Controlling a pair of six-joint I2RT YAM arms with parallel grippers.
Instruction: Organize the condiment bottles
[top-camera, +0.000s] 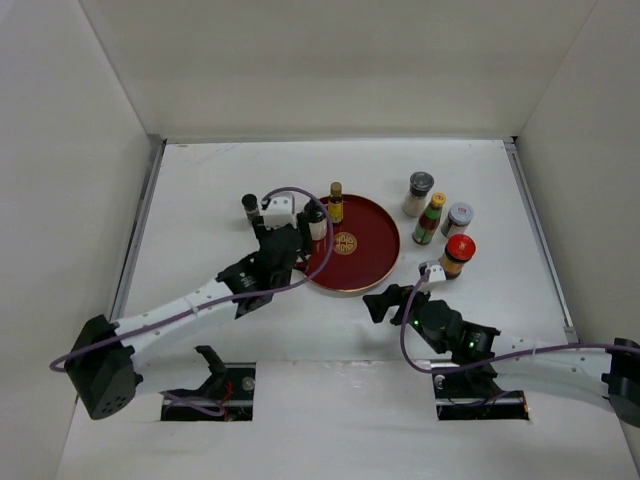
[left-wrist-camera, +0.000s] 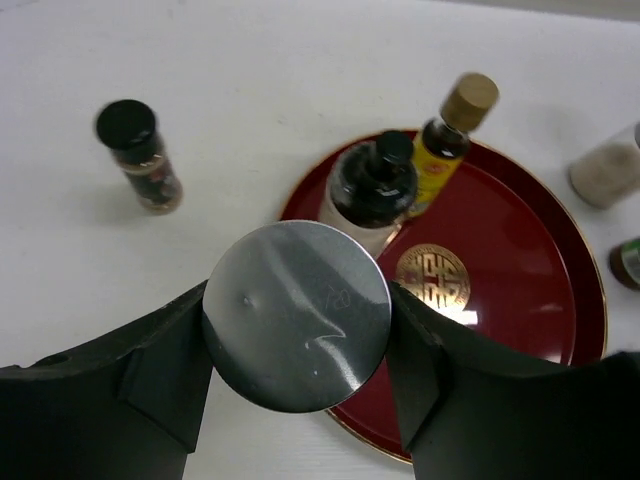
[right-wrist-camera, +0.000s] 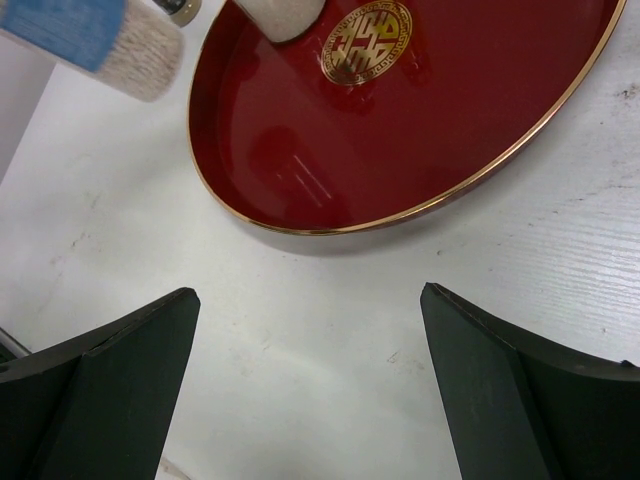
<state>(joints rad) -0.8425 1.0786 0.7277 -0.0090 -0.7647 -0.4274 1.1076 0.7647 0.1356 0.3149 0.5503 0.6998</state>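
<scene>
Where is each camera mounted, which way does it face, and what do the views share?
Top external: above and behind the bases, looking down on the white table; left arm and right arm show.
Left wrist: looks past the left gripper, shut on a silver-capped bottle, at the round red tray.
Right wrist: low, facing the tray's rim; the open right gripper shows.
Shared: all three show the tray.
</scene>
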